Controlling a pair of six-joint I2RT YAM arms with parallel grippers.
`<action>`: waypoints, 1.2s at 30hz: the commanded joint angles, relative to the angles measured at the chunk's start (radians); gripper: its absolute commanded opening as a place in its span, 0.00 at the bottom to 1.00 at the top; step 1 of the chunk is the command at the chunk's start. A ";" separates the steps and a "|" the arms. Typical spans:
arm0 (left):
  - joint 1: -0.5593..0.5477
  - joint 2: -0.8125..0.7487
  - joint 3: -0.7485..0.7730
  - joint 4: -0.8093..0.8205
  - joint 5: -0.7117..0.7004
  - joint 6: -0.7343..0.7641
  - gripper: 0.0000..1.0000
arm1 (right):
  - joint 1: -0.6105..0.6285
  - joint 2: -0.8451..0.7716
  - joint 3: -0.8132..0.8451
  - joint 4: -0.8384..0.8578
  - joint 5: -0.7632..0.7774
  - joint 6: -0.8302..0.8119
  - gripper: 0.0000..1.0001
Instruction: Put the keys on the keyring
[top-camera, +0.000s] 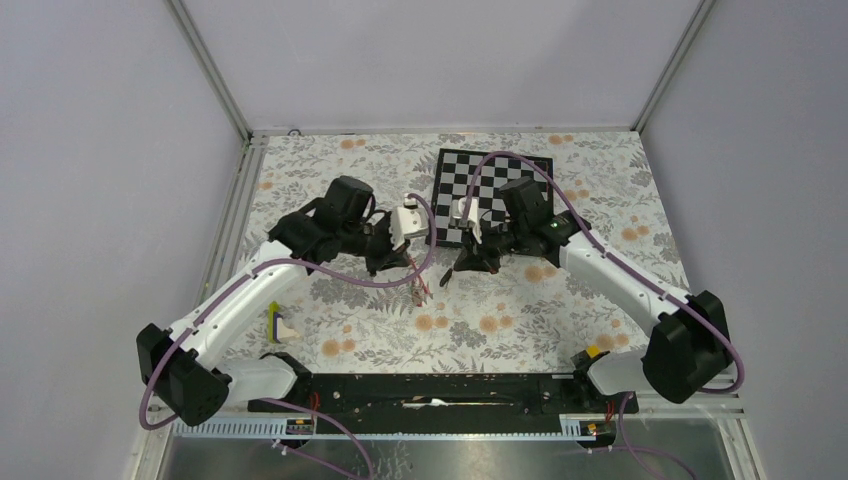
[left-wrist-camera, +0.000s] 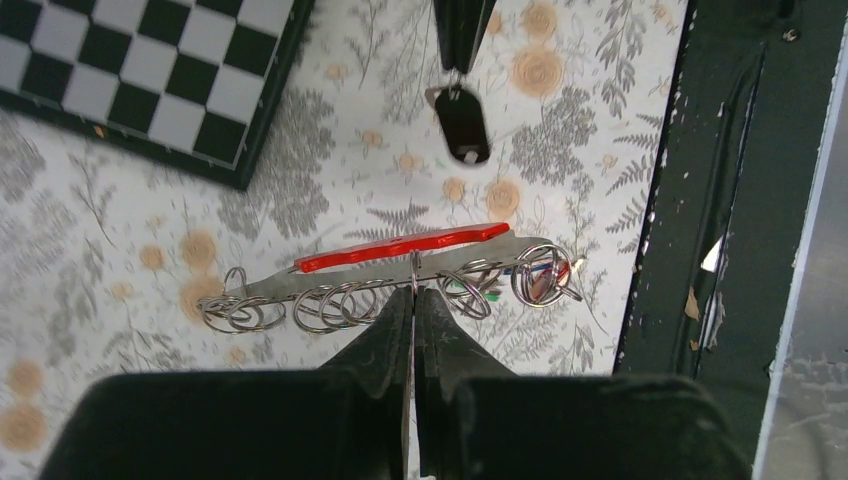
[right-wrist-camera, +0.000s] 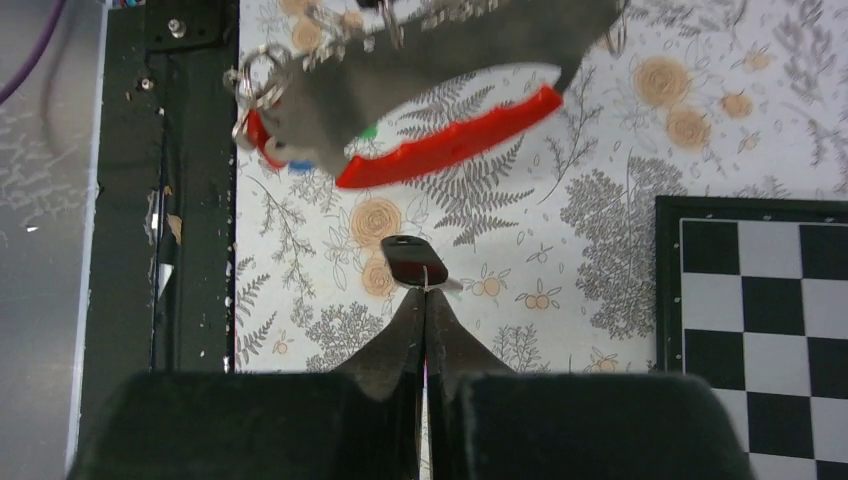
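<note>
Grippers meet above a floral table cover (top-camera: 500, 320). The left gripper (left-wrist-camera: 412, 300) is pinched fully closed on a wire loop at the middle of the keyring holder (left-wrist-camera: 400, 246). The holder is a long grey strip with a red edge and a row of rings (left-wrist-camera: 340, 305), its long axis crosswise to both claws. The right gripper (right-wrist-camera: 423, 298), also squeezed closed, holds a dark-tagged key (right-wrist-camera: 412, 260) by one end, the tag pointing towards the strip, near it but apart. Other keys (left-wrist-camera: 548, 280), showing red, blue and green, cluster at one end. The right arm looks best placed to close the gap. No writing is legible.
</note>
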 joint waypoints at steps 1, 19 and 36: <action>-0.081 0.030 0.107 0.096 -0.039 0.024 0.00 | -0.005 -0.076 0.021 0.061 -0.064 0.053 0.00; -0.238 0.128 0.145 0.156 -0.147 0.011 0.00 | -0.039 -0.111 -0.020 0.187 -0.207 0.196 0.00; -0.223 0.070 0.081 0.206 -0.165 -0.016 0.00 | -0.102 -0.136 -0.102 0.257 -0.237 0.241 0.00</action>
